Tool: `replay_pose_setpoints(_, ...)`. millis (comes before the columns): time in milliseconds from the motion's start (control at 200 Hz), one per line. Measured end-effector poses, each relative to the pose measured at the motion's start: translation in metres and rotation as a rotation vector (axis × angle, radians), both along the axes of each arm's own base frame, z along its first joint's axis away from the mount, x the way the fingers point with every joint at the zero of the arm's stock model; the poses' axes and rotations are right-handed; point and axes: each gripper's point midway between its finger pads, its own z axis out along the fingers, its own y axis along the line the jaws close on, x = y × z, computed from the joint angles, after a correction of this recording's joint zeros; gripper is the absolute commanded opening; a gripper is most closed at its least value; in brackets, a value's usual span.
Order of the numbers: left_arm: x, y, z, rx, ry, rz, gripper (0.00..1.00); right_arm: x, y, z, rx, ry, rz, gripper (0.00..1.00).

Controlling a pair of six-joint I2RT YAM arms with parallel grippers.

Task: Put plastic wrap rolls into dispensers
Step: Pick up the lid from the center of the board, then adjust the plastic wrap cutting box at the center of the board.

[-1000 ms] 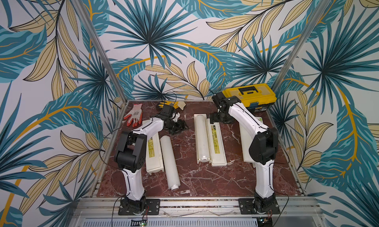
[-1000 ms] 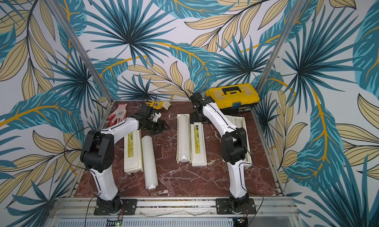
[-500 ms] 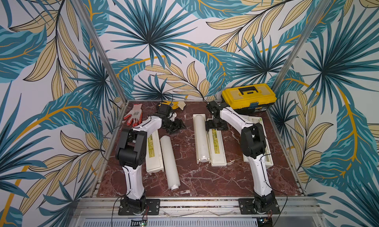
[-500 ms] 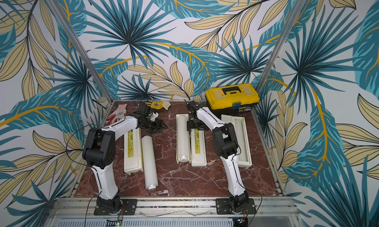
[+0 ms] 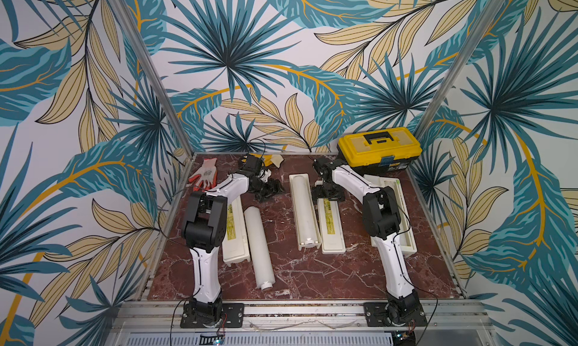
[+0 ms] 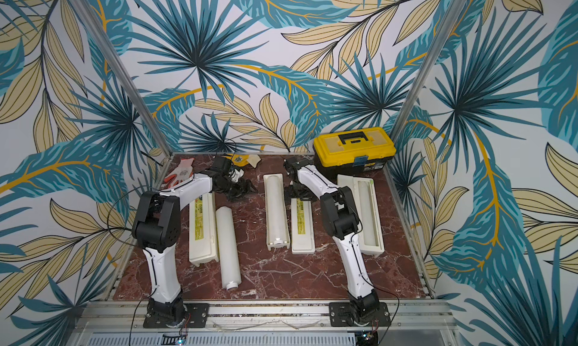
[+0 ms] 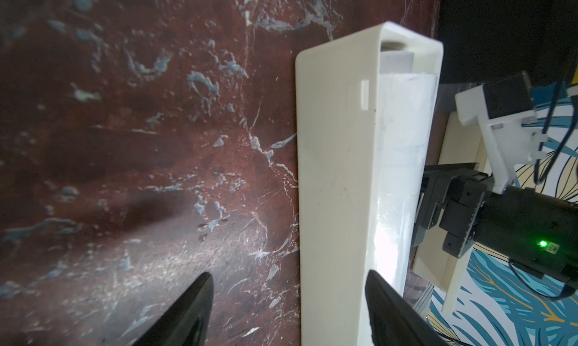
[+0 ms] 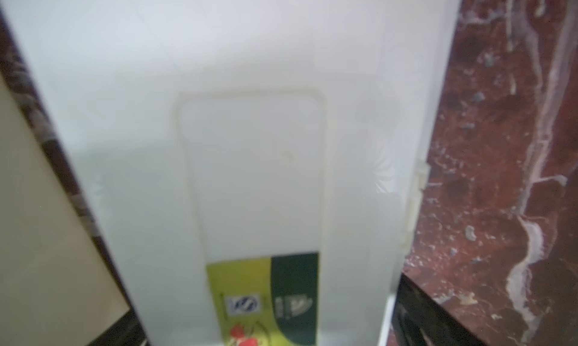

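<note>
Since a second ago the right gripper [image 5: 327, 195] has drawn back from beside the yellow-and-black toolbox [image 5: 378, 150] and come down over the far end of the middle dispenser's lid [image 5: 333, 238]; the left gripper [image 5: 274, 188] has hardly shifted, its jaws a little wider. On the red marble table [image 5: 312, 275] an orange-and-white work glove [image 5: 205, 174] lies in the far left corner, the toolbox in the far right one. The left arm hides the far end of the left dispenser [image 5: 235, 235], which is shut; the right arm overlaps the inner side of the right dispenser [image 5: 409, 241], open with its tray empty. The middle dispenser [image 5: 298, 176] lies open, a seated roll [image 5: 304, 203] in its base, the lid flat beside it with the label up. The loose roll [image 5: 259, 244], translucent white, lies just beside the left dispenser, long axis running near to far, white core stub toward the robot's bases. Left jaws stand apart and empty, just beside the middle dispenser's side wall. Right jaws stand wide, one finger on either side of the lid; whether they pinch it I cannot tell
</note>
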Motion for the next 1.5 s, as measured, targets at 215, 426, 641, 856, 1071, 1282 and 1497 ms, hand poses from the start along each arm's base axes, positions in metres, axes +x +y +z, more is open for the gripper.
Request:
replay_pose_setpoints(215, 0.037, -0.002, 0.013, 0.018, -0.068, 0.026, 0.86, -0.001, -0.002, 0.003, -0.012, -0.007, 0.007, 0.77)
replay_pose_setpoints(426, 0.093, 0.003, 0.023, 0.061, -0.152, 0.094, 0.87, -0.009, -0.004, 0.047, 0.012, -0.058, 0.028, 0.72)
replay_pose_setpoints(641, 0.129, 0.004, 0.002, 0.128, -0.166, 0.146, 0.87, -0.015, 0.014, 0.110, 0.081, -0.143, 0.071, 0.71)
replay_pose_setpoints(856, 0.130, -0.006, -0.032, 0.197, -0.133, 0.127, 0.87, -0.025, 0.040, 0.124, 0.130, -0.147, 0.115, 0.71)
replay_pose_setpoints(1071, 0.121, -0.033, -0.030, 0.204, -0.153, 0.067, 0.85, -0.028, 0.051, 0.134, 0.193, -0.140, 0.104, 0.71)
replay_pose_setpoints(1282, 0.103, -0.038, -0.038, 0.177, -0.118, 0.029, 0.79, -0.033, 0.056, 0.135, 0.205, -0.128, 0.097, 0.71)
replay_pose_setpoints(1497, 0.066, -0.028, -0.038, 0.199, -0.046, 0.033, 0.88, -0.038, 0.057, 0.133, 0.198, -0.110, 0.079, 0.73)
